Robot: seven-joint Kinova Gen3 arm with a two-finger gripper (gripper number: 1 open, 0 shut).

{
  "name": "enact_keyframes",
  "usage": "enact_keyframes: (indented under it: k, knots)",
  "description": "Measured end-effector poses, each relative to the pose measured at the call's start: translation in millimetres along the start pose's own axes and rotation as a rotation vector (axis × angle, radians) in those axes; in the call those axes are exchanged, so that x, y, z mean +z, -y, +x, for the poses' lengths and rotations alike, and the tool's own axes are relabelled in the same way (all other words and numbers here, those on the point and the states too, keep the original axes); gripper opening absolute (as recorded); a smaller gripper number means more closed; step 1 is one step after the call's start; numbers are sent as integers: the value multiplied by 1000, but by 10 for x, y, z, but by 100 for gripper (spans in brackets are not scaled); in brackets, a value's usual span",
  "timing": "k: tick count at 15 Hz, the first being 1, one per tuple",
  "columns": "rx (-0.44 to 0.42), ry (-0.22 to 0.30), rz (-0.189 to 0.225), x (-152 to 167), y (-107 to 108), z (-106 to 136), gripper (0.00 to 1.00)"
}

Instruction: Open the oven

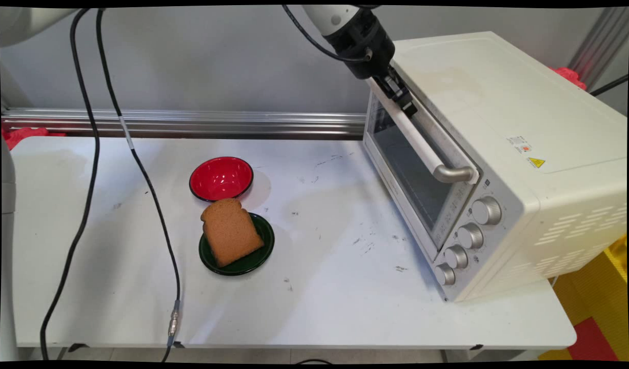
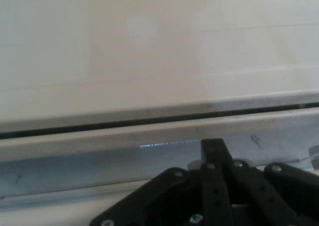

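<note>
The end effector [image 1: 402, 100] is up at the top of the toaster oven's [image 1: 499, 154] door, at about one o'clock from the middle of the table [image 1: 319, 266], its black fingers down on the far end of the white door handle [image 1: 422, 138]. Whether they are pinching the bar or just resting around it, I cannot tell. In the hand view only the black linkage [image 2: 214, 196] shows at the bottom, with the oven's pale top edge close ahead. The oven door looks closed, its four knobs [image 1: 468, 236] running down the front at three o'clock. Out at nine o'clock from the oven, well apart from it, a slice of brown toast [image 1: 230, 230] lies on a dark green plate [image 1: 258, 256]; a red bowl [image 1: 221, 178] sits just beside it at twelve o'clock
</note>
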Motion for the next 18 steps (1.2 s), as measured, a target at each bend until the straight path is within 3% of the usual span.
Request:
enact_keyframes:
  k: [4,11,18]
  knots:
    - [6,23,-3,7,-2,-144,0]
    - [3,90,-10,-120,37,-627,0]
    - [8,107,-24,-130,75,-1022,0]
